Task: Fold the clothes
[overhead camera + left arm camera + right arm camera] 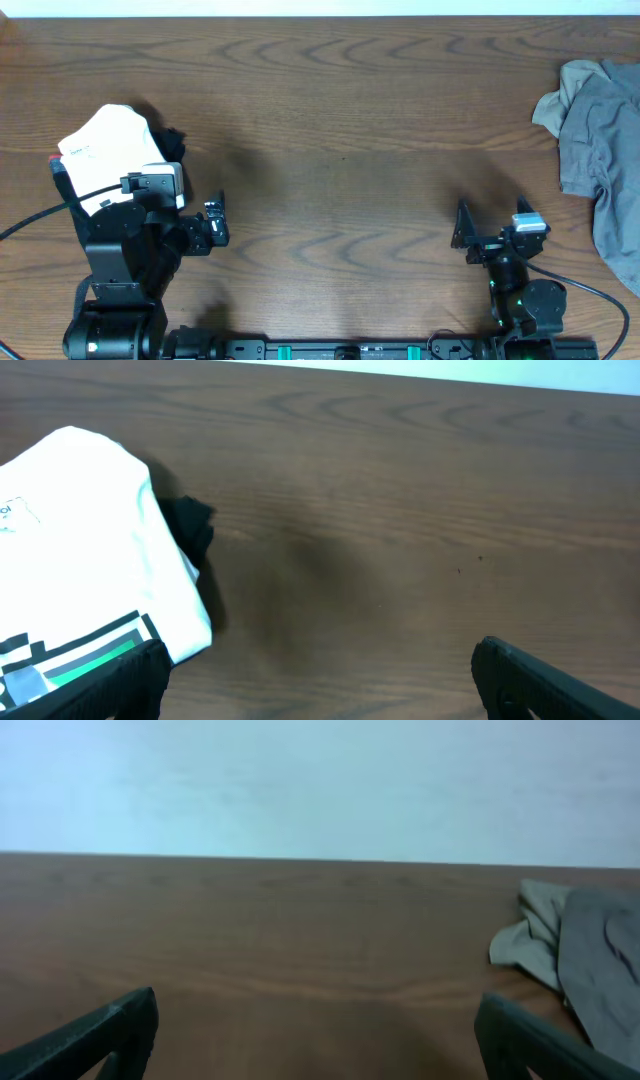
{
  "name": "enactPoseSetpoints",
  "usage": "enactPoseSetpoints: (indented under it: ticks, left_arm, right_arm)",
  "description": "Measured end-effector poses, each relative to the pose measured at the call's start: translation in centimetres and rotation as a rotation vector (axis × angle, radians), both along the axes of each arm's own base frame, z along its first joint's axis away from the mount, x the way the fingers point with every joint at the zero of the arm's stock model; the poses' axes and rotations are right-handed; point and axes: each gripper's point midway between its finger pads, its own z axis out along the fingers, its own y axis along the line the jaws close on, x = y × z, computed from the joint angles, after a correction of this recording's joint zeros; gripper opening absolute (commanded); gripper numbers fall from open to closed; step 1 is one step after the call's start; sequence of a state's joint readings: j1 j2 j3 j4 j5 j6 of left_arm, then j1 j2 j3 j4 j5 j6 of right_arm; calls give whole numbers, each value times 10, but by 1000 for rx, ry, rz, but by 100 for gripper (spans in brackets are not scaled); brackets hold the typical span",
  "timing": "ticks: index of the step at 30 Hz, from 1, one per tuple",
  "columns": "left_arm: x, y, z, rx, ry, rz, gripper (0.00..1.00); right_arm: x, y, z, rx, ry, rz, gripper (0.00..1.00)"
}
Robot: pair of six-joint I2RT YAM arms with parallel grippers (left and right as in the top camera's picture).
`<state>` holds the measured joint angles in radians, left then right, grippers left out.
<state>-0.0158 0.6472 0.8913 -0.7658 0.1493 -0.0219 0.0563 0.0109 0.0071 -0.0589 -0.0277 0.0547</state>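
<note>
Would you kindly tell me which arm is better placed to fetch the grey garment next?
Right, probably: the right claw, open, sits nearer the grey garment; the left claw is far off, by the white shirt.

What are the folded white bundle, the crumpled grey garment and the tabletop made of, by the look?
Folded white bundle: soft matte fabric, probably cotton knit; rounded folds, printed patch.
Crumpled grey garment: thin matte cloth, likely similar; limp creases.
Brown tabletop: smooth wood grain, faint sheen; wood or laminate, cannot tell.

Soft even light; faint diffuse shadows on the table (340, 150); white T-shirt (90, 530) nearly overexposed; wrist views slightly blurred
</note>
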Motion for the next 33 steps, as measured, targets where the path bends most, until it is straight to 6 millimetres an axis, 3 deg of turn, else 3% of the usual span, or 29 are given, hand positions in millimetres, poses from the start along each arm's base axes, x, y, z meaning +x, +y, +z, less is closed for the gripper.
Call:
enactPoseSetpoints:
  ticks: [33]
  left_arm:
    - [0,0,0,0,0,0,98]
  right_arm:
    - [0,0,-2,-11,7,3,99]
